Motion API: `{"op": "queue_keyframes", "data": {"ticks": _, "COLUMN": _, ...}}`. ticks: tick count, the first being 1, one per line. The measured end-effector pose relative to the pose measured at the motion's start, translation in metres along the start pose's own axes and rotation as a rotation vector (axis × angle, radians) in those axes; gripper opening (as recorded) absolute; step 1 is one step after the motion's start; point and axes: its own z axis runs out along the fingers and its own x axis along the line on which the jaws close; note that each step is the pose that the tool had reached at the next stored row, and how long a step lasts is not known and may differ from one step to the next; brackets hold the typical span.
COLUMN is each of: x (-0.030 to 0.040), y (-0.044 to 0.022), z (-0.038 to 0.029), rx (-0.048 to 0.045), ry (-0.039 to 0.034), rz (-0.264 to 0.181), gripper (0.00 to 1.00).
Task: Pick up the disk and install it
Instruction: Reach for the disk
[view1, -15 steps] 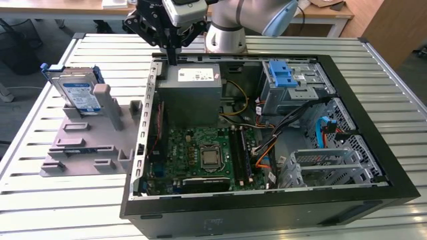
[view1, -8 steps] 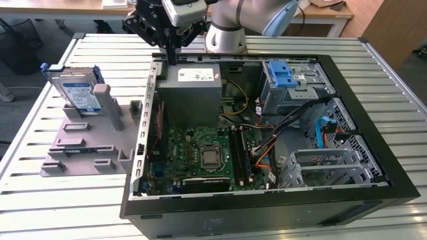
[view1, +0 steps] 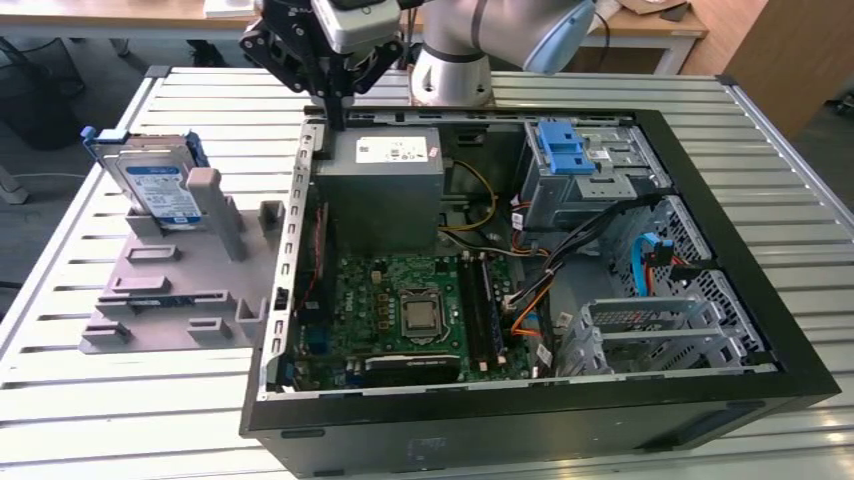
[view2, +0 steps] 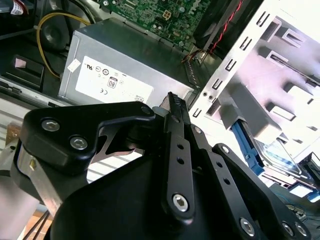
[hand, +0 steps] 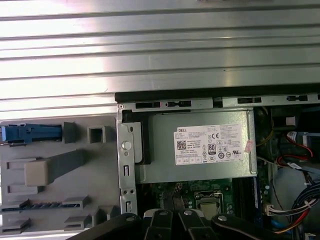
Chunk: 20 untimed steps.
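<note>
Pincer (view1: 332, 108) at top centre, tips together and empty, above the computer case (view1: 767, 330); disk (view1: 158, 188) upright in grey stand (view1: 167, 290), left

The disk (view1: 158, 186) is a flat silver hard drive with a blue-and-white label, framed by a blue plastic bracket. It stands nearly upright on its edge in a slot of a grey holder (view1: 174, 290) on the slatted counter (view1: 80, 400). It sits at the holder's far end, label facing the exterior camera, to the exterior view's left of the open computer case (view1: 534, 435) and apart from it. In the first wrist view I see the disk edge-on as a thin blue strip (hand: 30, 133).
</note>
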Motion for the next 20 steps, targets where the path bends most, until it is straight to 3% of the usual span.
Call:
{"op": "queue_keyframes", "data": {"ticks": 10, "x": 0.0094, "y": 0.0006, "z": -0.0001, "rx": 0.0001, "ry": 0.0, "rz": 0.0, "gripper": 0.11}}
{"op": "queue_keyframes", "data": {"ticks": 20, "x": 0.0107, "y": 0.0017, "z": -0.0001, "rx": 0.0001, "ry": 0.0001, "rz": 0.0, "gripper": 0.11}}
